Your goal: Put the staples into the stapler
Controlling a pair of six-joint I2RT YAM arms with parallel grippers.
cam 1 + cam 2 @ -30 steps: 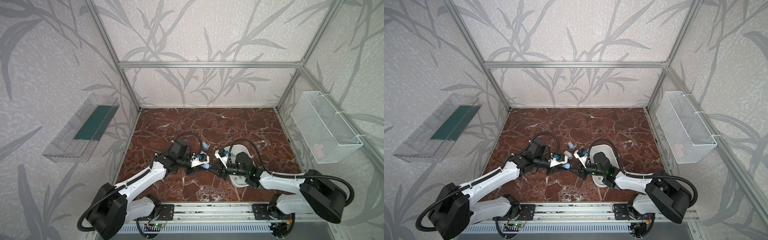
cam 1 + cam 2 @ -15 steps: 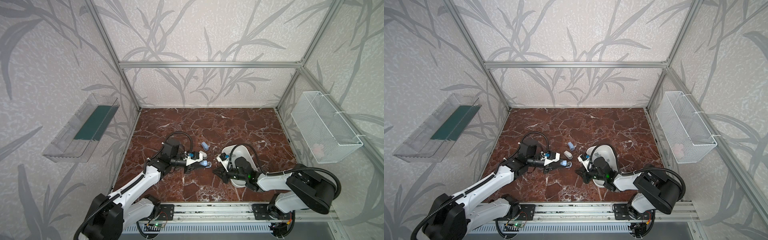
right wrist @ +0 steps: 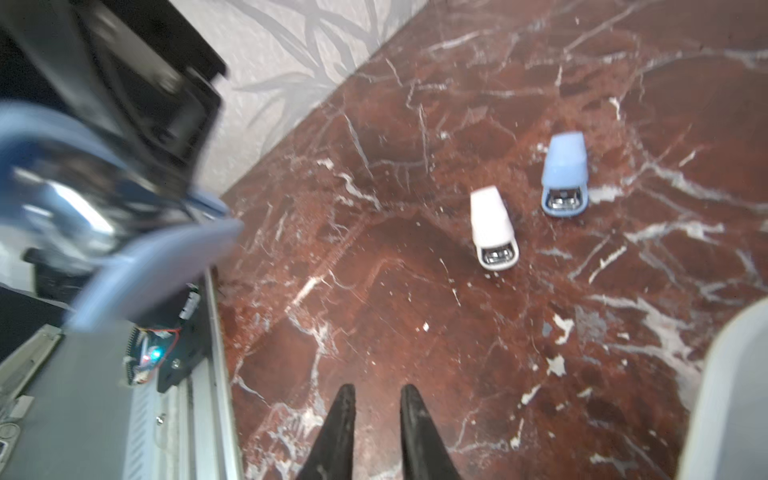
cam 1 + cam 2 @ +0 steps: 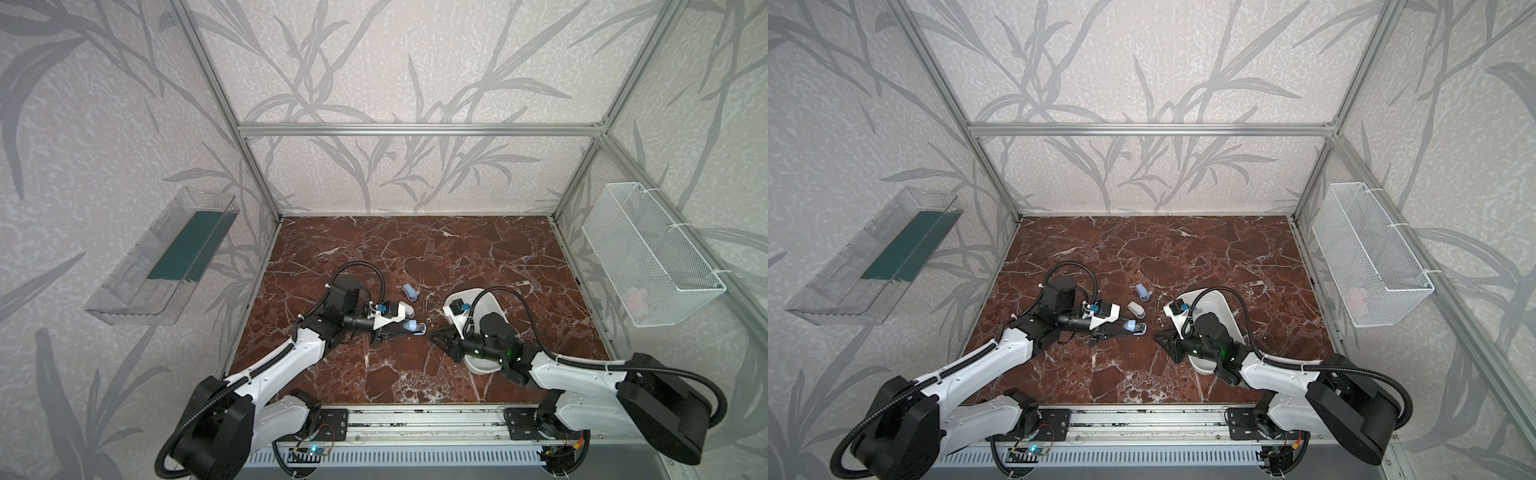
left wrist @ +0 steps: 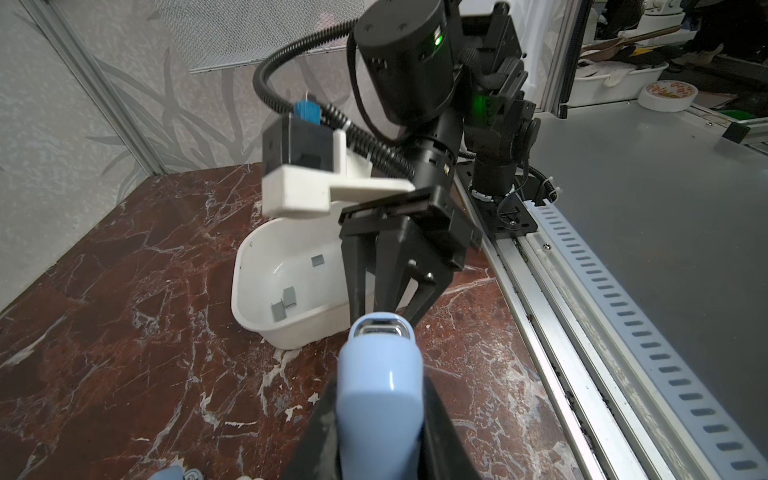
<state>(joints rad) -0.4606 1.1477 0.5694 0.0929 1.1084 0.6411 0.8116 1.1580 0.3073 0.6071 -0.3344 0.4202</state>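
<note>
My left gripper (image 4: pixel 405 330) (image 4: pixel 1128 329) (image 5: pixel 378 415) is shut on a light blue stapler (image 4: pixel 412 326) (image 4: pixel 1134 326) (image 5: pixel 378 386), held low over the marble floor with its metal nose pointing right. In the right wrist view this stapler (image 3: pixel 124 249) is a blur. My right gripper (image 4: pixel 434 333) (image 4: pixel 1158 336) (image 3: pixel 378 392) faces that nose from a short distance. Its jaws stand slightly apart with nothing between them. Behind it, a white tray (image 4: pixel 490 303) (image 4: pixel 1219 301) (image 5: pixel 291 332) holds the staples (image 5: pixel 278 311), small grey strips.
A second light blue stapler (image 4: pixel 410 292) (image 3: pixel 563 174) and a white stapler (image 4: pixel 1135 308) (image 3: pixel 492 226) lie on the floor behind the grippers. A wire basket (image 4: pixel 648 257) hangs on the right wall, a clear shelf (image 4: pixel 162 257) on the left. A metal rail (image 4: pixel 415 419) runs along the front.
The right gripper has drawn back a little to the right, away from the held stapler's nose. The left arm has shifted slightly and keeps its hold on the stapler.
</note>
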